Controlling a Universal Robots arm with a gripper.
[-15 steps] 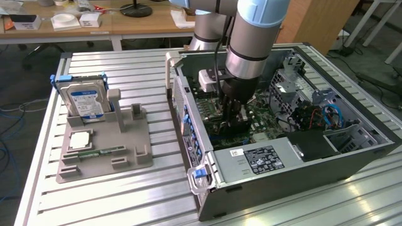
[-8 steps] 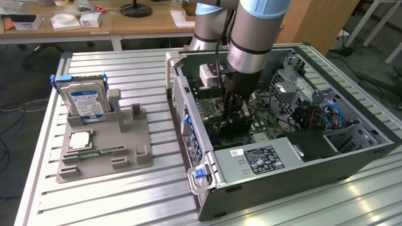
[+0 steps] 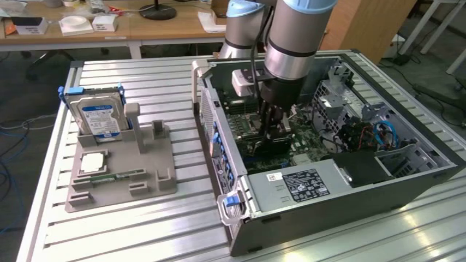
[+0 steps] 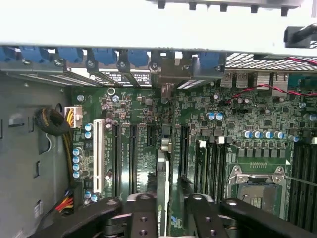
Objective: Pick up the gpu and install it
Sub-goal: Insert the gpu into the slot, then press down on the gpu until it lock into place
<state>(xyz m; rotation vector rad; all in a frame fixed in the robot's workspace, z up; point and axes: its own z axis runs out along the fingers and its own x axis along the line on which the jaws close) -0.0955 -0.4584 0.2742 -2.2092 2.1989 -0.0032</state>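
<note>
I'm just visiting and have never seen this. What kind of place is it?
Probably a robotics lab or test workshop: a robot arm reaches into an open computer case on a slatted metal table, with a parts holder alongside and cluttered wooden desks behind.

I see my arm (image 3: 290,43) reaching steeply down from above, its grey wrist section nearly vertical and the black gripper (image 3: 268,131) pointing straight downward below it. In the wrist view the two black fingers (image 4: 143,215) stand close together, part open on either side of the gpu (image 4: 162,193), which stands edge-on between them, not yet gripped
</note>
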